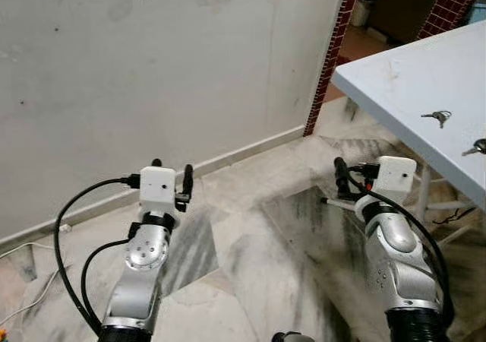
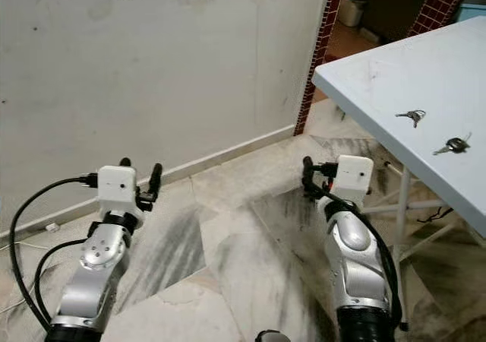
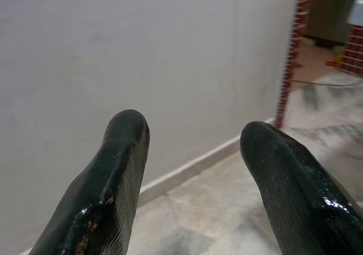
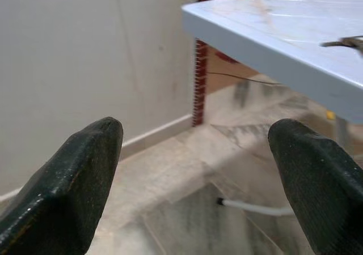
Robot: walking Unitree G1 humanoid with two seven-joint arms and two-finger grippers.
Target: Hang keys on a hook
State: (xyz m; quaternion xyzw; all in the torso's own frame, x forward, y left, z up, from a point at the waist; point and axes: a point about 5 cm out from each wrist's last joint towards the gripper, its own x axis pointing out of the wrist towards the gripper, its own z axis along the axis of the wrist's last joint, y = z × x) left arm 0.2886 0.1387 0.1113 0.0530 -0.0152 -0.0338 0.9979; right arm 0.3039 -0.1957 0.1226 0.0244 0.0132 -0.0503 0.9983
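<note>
2 small metal key bunches (image 2: 411, 116) and (image 2: 452, 145) lie on the smooth pale-blue surface (image 2: 380, 76), well apart from both sets of fingers. The right gripper (image 4: 195, 170) hangs higher than the surface's edge, its matte black fingers spread and empty. The left gripper (image 3: 193, 175), likewise released, faces the plain grey wall (image 1: 152, 76) above the veined marble floor (image 1: 258, 258).
</note>
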